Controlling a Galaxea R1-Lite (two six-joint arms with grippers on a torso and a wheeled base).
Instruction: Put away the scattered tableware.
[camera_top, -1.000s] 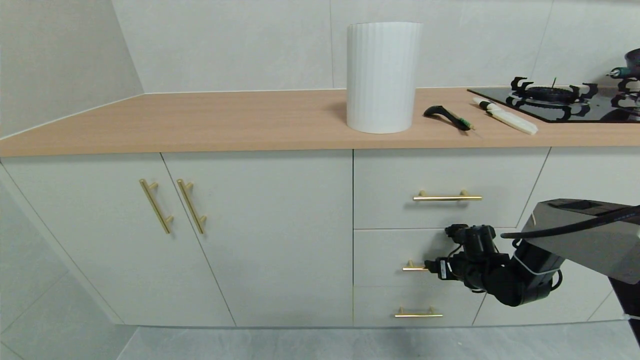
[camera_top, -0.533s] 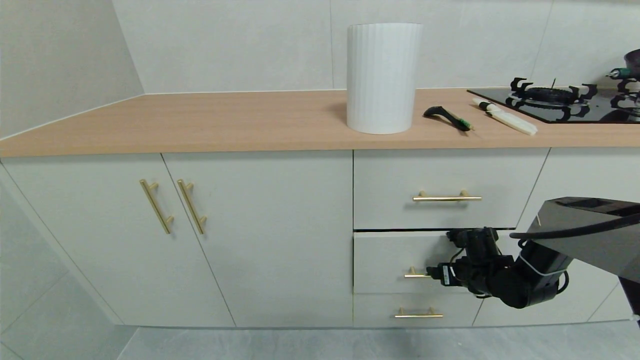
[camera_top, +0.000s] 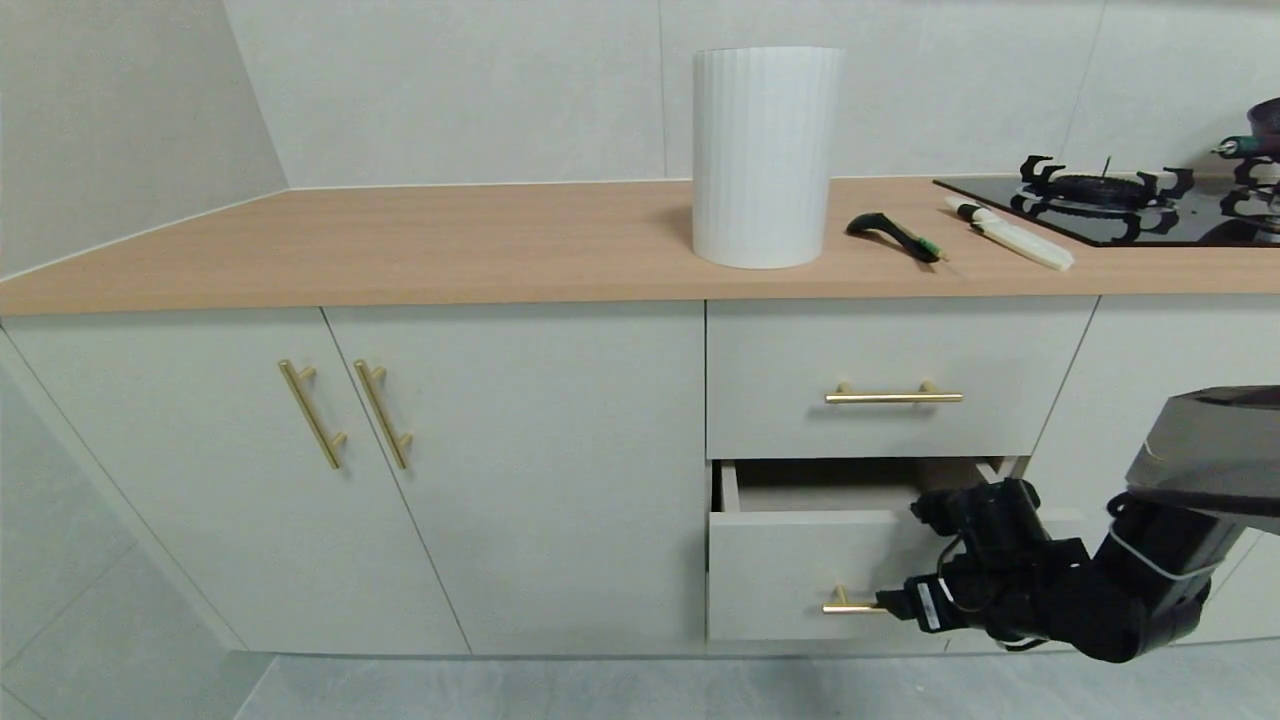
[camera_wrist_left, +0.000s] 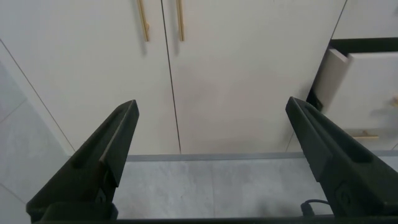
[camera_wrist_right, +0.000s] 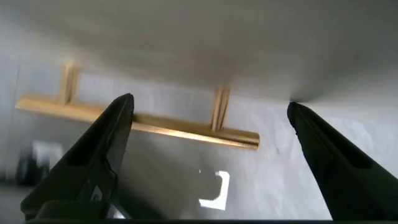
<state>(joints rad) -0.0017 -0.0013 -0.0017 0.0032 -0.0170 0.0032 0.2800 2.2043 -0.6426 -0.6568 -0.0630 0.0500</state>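
Entry: the middle drawer (camera_top: 790, 570) is standing part-open, with a dark gap showing above its front. We are judging the step in hand to be drawing it out so the tableware can go in.

The tableware is lying on the desk (camera_top: 450, 240). The black-handled utensil (camera_top: 893, 234) is just at 3 o'clock of the white ribbed canister (camera_top: 765, 155), and the white knife (camera_top: 1010, 238) is a little further toward 3 o'clock. The two are lying apart.

The right claw (camera_top: 882, 604) is sitting at the right end of the drawer handle (camera_top: 848, 606), released. In the right wrist view its fingers (camera_wrist_right: 93, 168) are spreading wide with the brass bar lying across the gap, not clenched on it. We cannot tell whether anything is touching the bar.

To do this step well, we are advising a straight, level pull along the runners. With nothing clamped, a slanted pull may be slipping off the bar. The drawer wants to come out far enough to be leaving room from above.

Pose: the right arm is sitting low at 5 o'clock in the head view, forearm entering from 3 o'clock, claw pointing toward 9 o'clock. The left claw (camera_wrist_left: 211, 155) is released too, carrying nothing and facing the cabinet doors (camera_wrist_left: 236, 74).
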